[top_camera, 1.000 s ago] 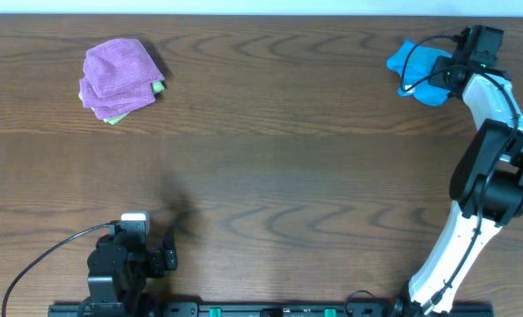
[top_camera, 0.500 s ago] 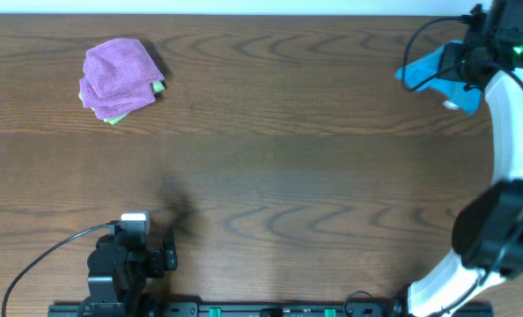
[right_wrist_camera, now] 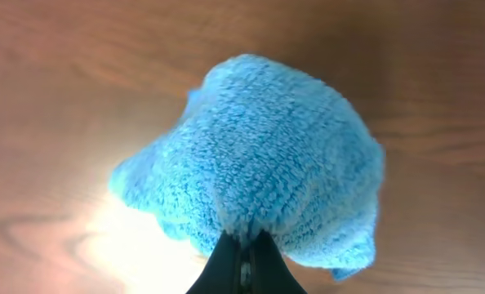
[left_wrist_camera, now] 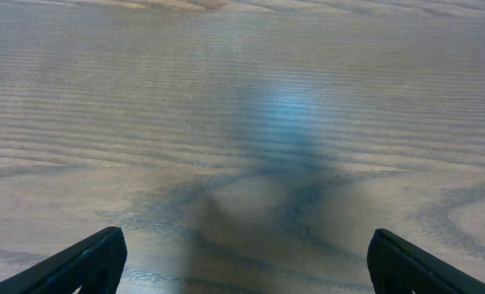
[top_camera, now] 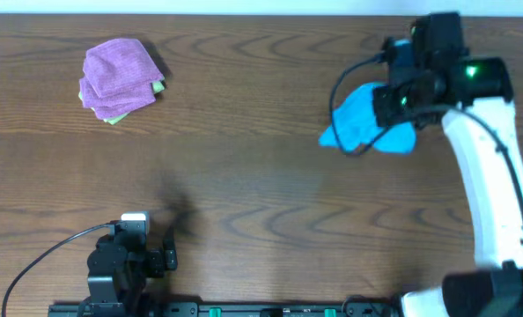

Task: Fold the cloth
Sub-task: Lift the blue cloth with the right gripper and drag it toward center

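Right of the purple cloth (top_camera: 119, 75) | our right gripper (right_wrist_camera: 241, 245) clenches the bunched blue cloth (top_camera: 354, 123) | left gripper (left_wrist_camera: 246, 241) released | folding unstarted

Robot lab bench: wood-grain table (top_camera: 261, 176) w/ white robot arm (top_camera: 490, 176), mount rail (top_camera: 270, 310) at front edge.

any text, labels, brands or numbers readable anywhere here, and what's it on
No readable text in any view.
The cloth in the right gripper shows no label or print.
The purple cloth and wooden table carry none either.
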